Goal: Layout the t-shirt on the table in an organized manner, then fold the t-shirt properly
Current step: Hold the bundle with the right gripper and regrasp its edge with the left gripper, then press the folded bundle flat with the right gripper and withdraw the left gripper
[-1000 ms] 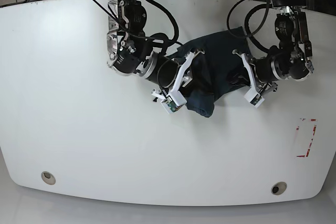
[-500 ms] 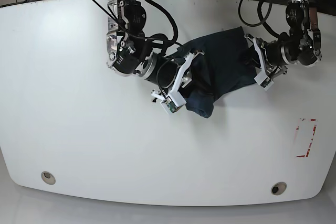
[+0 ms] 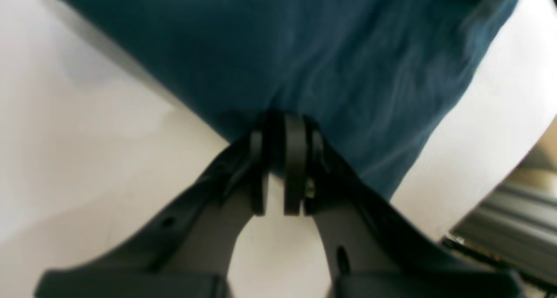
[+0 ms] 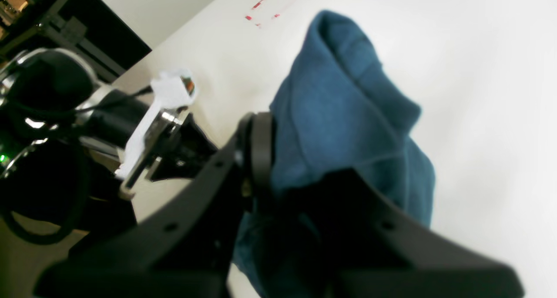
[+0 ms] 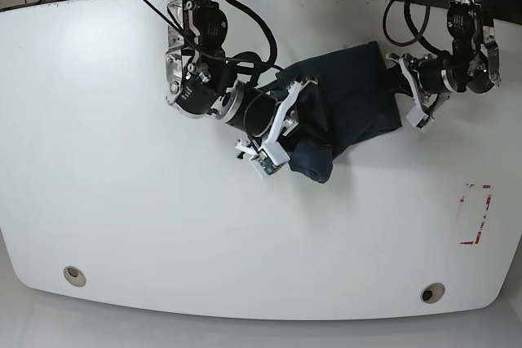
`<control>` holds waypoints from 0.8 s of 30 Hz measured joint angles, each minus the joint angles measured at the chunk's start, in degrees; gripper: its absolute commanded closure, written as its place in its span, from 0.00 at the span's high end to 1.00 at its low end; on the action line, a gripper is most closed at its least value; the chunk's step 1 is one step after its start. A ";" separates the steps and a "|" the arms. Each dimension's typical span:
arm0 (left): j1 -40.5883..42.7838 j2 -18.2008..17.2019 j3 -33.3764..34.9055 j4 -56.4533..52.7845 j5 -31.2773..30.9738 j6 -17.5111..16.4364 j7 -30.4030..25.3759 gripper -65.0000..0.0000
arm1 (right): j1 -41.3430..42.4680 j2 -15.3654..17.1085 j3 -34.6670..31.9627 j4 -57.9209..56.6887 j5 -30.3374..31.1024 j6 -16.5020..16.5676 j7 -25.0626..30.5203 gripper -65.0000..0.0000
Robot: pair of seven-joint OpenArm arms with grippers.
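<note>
In the left wrist view, the left gripper has its two fingers pinched together on the edge of the dark blue t-shirt. In the right wrist view, the right gripper is clamped on a bunched fold of the shirt. From the base view, the shirt lies crumpled near the back of the white table, between both arms.

t-shirt bunched on table, between both grippers
</note>
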 measured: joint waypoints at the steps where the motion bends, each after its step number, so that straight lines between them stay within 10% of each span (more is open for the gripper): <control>1: -0.33 -0.15 0.57 -0.52 0.02 0.04 -0.61 0.07 | -0.04 -0.02 0.00 0.00 0.07 0.00 0.09 0.04; 7: -1.99 0.17 3.50 -2.21 -0.46 0.02 -2.82 0.07 | -0.11 0.00 -0.09 0.00 0.02 -0.02 0.02 0.08; 15: -2.86 0.37 5.09 -2.25 -0.28 0.04 -2.69 0.07 | 0.20 0.09 -3.34 0.00 0.15 0.04 0.07 0.43; 24: -2.89 0.37 5.09 -2.25 -0.37 0.04 -2.67 0.07 | 1.31 0.13 -8.35 -0.04 -6.25 0.04 0.81 0.59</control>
